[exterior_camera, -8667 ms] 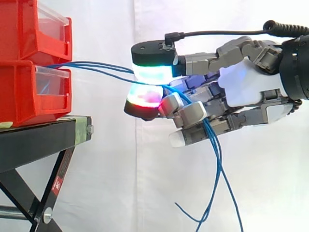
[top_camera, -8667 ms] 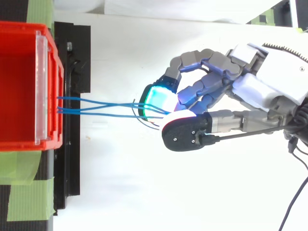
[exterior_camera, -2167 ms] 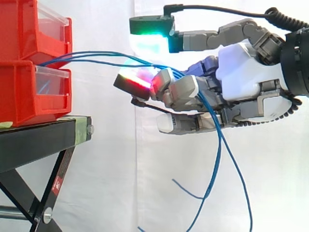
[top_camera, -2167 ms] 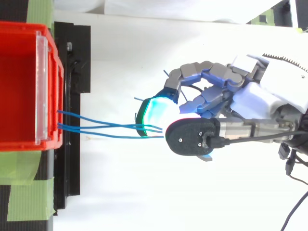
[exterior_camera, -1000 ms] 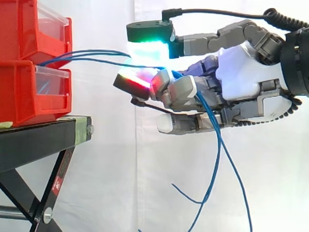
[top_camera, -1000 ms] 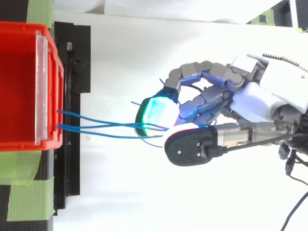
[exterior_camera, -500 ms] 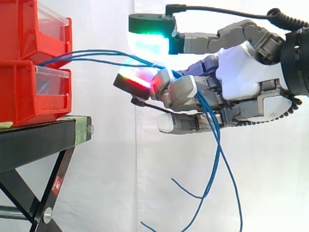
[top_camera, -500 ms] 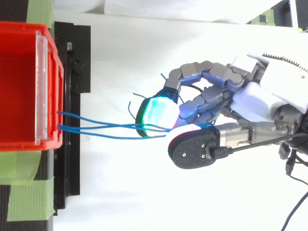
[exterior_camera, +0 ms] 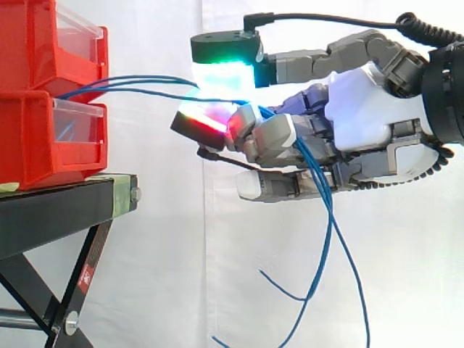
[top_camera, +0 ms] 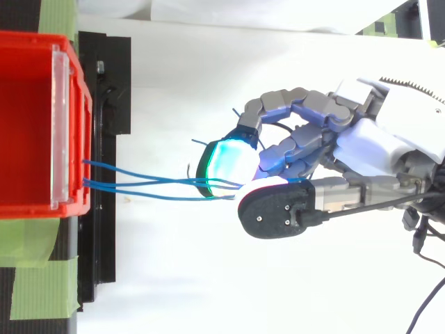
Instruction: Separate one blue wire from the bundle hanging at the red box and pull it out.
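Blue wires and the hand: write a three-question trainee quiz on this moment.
1. True or false: the blue wires run from the red box into the hand.
2. In the side view, the wires' free ends: A) lie on the stand; B) hang below the hand; C) are coiled inside the box.
3. Fill in: the red box stands on a ____ stand.
Key: 1 true; 2 B; 3 black.
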Controlling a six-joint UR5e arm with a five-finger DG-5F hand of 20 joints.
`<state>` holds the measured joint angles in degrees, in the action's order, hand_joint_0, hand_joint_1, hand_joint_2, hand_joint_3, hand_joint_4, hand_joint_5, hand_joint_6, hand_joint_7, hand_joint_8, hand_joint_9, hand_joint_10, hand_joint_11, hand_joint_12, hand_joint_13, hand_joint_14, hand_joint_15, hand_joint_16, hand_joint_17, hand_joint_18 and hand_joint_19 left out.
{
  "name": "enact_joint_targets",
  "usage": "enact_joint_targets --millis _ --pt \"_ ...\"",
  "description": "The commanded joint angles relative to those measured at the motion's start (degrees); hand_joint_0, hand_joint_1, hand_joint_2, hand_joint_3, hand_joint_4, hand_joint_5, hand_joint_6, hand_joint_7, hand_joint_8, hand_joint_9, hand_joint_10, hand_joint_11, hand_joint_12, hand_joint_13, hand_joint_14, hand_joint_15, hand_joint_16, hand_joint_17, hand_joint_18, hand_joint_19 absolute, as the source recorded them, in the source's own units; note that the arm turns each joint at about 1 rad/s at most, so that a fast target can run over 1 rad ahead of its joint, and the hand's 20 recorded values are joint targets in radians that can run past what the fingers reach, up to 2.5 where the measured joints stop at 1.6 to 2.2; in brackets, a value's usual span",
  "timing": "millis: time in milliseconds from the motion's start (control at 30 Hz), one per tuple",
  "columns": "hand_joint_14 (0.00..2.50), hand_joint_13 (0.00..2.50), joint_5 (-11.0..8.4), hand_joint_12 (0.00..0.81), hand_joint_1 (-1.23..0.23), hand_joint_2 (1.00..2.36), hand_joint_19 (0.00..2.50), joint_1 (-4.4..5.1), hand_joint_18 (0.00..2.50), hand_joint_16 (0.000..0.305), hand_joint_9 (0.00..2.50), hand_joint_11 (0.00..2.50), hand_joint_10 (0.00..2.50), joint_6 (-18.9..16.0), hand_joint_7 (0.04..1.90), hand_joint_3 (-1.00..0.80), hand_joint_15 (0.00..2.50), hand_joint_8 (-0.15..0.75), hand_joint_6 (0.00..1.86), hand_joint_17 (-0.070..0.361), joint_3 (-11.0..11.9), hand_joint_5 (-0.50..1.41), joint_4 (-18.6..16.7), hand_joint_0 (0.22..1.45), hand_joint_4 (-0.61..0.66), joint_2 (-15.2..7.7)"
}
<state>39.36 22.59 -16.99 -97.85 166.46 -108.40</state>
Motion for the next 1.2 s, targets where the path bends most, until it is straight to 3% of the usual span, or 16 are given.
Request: enact_joint_targets --millis 0,133,200,400,633,800,1167 --pt "0.01 1.32 -0.07 0.304 -0.76 1.02 0.72 0.0 0.76 0.044 0.95 1.69 0.02 -0.06 0.99 -0.16 1.53 0.299 0.88 0.099 0.03 -0.23 0.01 0.63 0.2 0.03" --pt "0.01 1.29 0.02 0.304 -0.76 1.02 0.73 0.0 0.74 0.046 0.95 1.7 0.0 -0.06 1.04 -0.17 1.55 0.303 0.86 0.104 -0.06 -0.22 0.01 0.58 0.19 0.03" --pt "0.01 1.27 0.02 0.311 -0.87 1.01 0.7 0.0 0.71 0.047 0.91 1.68 0.01 -0.06 1.09 -0.3 1.53 0.301 0.84 0.105 0.03 -0.22 0.01 0.57 0.18 -0.05" --pt "0.02 1.21 0.02 0.305 -0.96 1.0 0.64 0.0 0.69 0.046 0.85 1.64 0.01 0.12 1.06 -0.5 1.5 0.291 0.85 0.103 0.03 -0.24 -0.08 0.64 0.18 -0.05" --pt "0.01 1.25 0.02 0.315 -0.87 1.0 0.67 0.0 0.71 0.045 0.88 1.64 0.0 0.2 1.03 -0.5 1.5 0.304 0.85 0.101 -0.06 -0.23 -0.17 0.57 0.2 -0.05" --pt "0.01 1.29 0.02 0.304 -0.78 1.01 0.69 0.0 0.73 0.044 0.94 1.64 0.0 0.2 1.02 -0.43 1.5 0.301 0.86 0.098 -0.06 -0.22 -0.17 0.62 0.2 0.03" --pt "0.01 1.3 0.02 0.295 -0.8 1.02 0.68 0.0 0.75 0.044 0.95 1.64 0.0 0.2 1.01 -0.23 1.51 0.299 0.87 0.099 0.03 -0.22 -0.17 0.66 0.19 -0.05"
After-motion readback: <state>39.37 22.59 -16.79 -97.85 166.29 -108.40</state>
